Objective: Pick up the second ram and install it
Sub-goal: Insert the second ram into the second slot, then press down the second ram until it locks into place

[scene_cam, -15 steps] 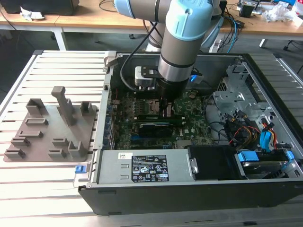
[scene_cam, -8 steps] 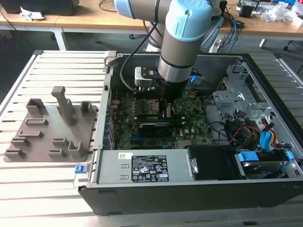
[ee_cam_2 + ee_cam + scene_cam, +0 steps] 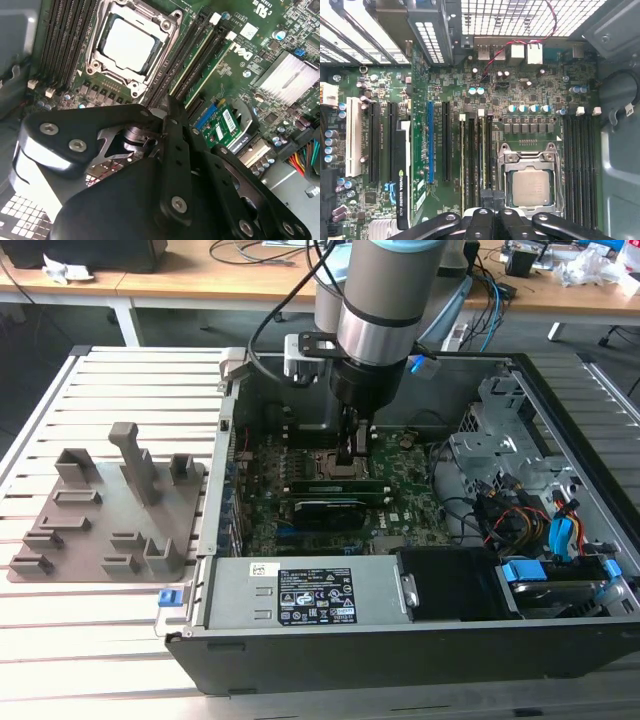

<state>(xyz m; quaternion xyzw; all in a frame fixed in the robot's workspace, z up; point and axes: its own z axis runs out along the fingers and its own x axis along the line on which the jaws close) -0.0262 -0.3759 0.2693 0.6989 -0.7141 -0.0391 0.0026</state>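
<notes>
Gripper (image 3: 352, 455) sits low inside the PC case (image 3: 560, 420), fingers together over the second ram (image 3: 207, 62), seated in its slot beside the CPU socket (image 3: 530, 186). Judgement: push straight down, evenly along the stick.

Slatted metal table (image 3: 120, 660) carries open computer case (image 3: 400, 640), grey fixture tray (image 3: 100, 520).

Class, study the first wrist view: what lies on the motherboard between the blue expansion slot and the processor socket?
In the first wrist view, between the blue expansion slot and the processor socket lie a black slot and memory slots, two holding green sticks.
</notes>
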